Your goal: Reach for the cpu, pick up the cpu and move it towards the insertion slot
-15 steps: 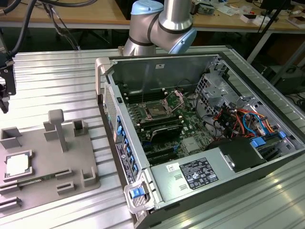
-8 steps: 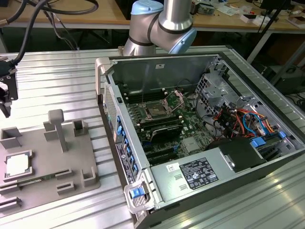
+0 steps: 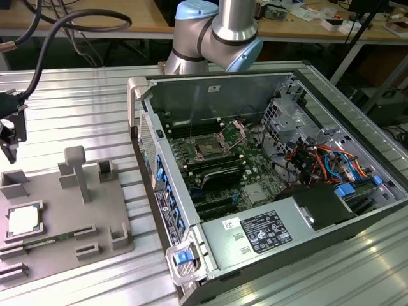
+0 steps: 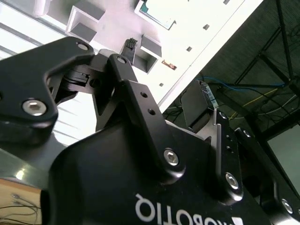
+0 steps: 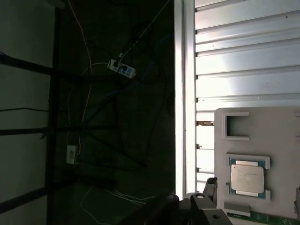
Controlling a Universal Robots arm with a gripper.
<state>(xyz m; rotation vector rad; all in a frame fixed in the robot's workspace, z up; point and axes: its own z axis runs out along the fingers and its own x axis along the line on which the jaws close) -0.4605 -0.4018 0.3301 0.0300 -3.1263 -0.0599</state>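
The grey tray (image 3: 95, 217) lies on the ribbed aluminium table (image 3: 76, 108). The cpu (image 3: 22, 220) rests flat in a square recess of that tray, near the tray's edge on the exterior view's left, with its pale metal top facing up. In the first wrist view, the cpu (image 5: 247, 178) sits framed by the raised lips of its recess, and nothing touches it. In the second wrist view, a corner of the cpu (image 4: 158, 13) shows on the tray, well beyond the fingertips.

The gripper (image 3: 9, 134) hangs over the table just off the tray's edge on the exterior view's left, beyond the tray's far corner. It is above the tray's level and clear of the chip. In the second wrist view, the gripper (image 4: 168, 70) has its two black fingers (image 4: 130, 46) spread apart, with bare tray surface visible between them. It holds nothing.

An open computer case (image 3: 143, 95) stands just beside the tray on the exterior view's right. Inside it, on the green motherboard (image 3: 255, 191), the insertion slot (image 3: 207, 148) shows its dark centre inside a silver frame, well apart from the tray and the gripper. The arm's silver and blue joints (image 3: 217, 32) rise behind the case, at its far side in the exterior view.
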